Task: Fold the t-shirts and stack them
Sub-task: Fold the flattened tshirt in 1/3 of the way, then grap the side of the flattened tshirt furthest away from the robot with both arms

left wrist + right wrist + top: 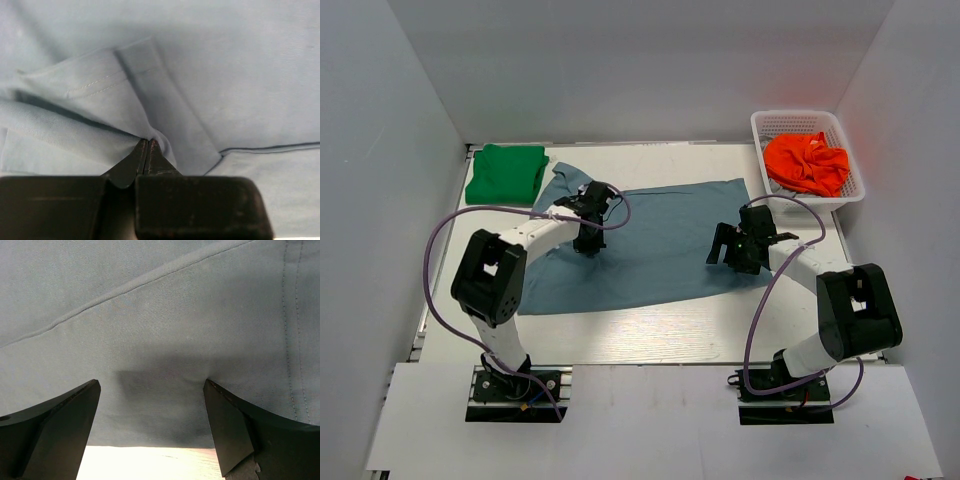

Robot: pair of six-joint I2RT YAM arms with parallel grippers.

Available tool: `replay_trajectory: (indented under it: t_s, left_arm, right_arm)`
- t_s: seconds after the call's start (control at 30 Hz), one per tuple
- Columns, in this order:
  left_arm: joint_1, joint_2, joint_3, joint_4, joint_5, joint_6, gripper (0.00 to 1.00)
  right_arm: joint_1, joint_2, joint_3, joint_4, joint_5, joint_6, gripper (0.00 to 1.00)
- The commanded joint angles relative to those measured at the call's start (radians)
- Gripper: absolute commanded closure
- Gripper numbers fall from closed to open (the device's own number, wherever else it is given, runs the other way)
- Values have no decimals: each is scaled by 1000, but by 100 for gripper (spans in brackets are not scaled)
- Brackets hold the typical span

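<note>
While the slate-blue t-shirt (660, 245) lies spread, we log left gripper (148, 143) clenched on its fold, right gripper (151, 386) agape over its hem, green t-shirt (505, 173) folded at eleven o'clock

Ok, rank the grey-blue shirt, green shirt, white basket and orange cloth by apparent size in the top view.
1. grey-blue shirt, spread flat.
2. white basket.
3. green shirt and orange cloth: too alike to rank; the cloth is bunched.
</note>
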Motion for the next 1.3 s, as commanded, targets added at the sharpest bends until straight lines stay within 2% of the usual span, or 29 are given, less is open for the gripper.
replay_trajectory:
  t_s: [0.0, 0.1, 0.17, 0.23, 0.27, 0.3, 0.37, 0.47, 0.5, 0.63, 0.73, 0.93, 1.03, 1.27]
  left_arm:
    - [-25, -42, 32, 80, 25, 82, 100]
    - [-25, 10, 71, 47, -15, 73, 100]
    - [-25, 34, 124, -30, -84, 53, 69]
    - [-25, 43, 147, -57, -117, 39, 47]
    - [-25, 43, 147, -47, -117, 39, 23]
    - [-25, 16, 147, -30, -117, 39, 13]
    - [-25, -7, 147, 36, -117, 39, 0]
    - [18, -27, 160, 125, -87, 29, 0]
    - [18, -12, 206, 125, -135, 29, 0]
    - [99, 134, 401, 84, -170, 18, 0]
    - [167, 267, 609, 47, -144, 18, 0]
    - [227, 479, 872, 9, -115, 73, 0]
    - [251, 537, 958, 8, -81, 97, 0]
    - [291, 631, 967, 62, -29, 125, 0]
  right_arm:
    - [-4, 31, -37, -23, 20, -6, 10]
    - [-2, 30, -34, -27, 22, -9, 10]
    - [-4, 23, -36, -29, 30, -9, 10]
    - [-1, 7, -39, -27, 31, -18, 10]
    - [-1, 4, -39, -24, 31, -23, 10]
    - [-2, -12, -34, -21, 30, -26, 10]
    - [2, -30, -27, -20, 31, -32, 10]
    - [12, -70, 15, -6, 75, -49, 10]
    - [12, -90, 33, -4, 94, -50, 10]
    - [15, -84, 134, 8, 129, -47, 10]
    - [15, -31, 206, 13, 141, -52, 10]
    - [9, 136, 416, -38, 290, -64, 10]
    - [7, 210, 519, -69, 353, -66, 10]
    - [-7, 329, 665, -78, 375, -55, 10]
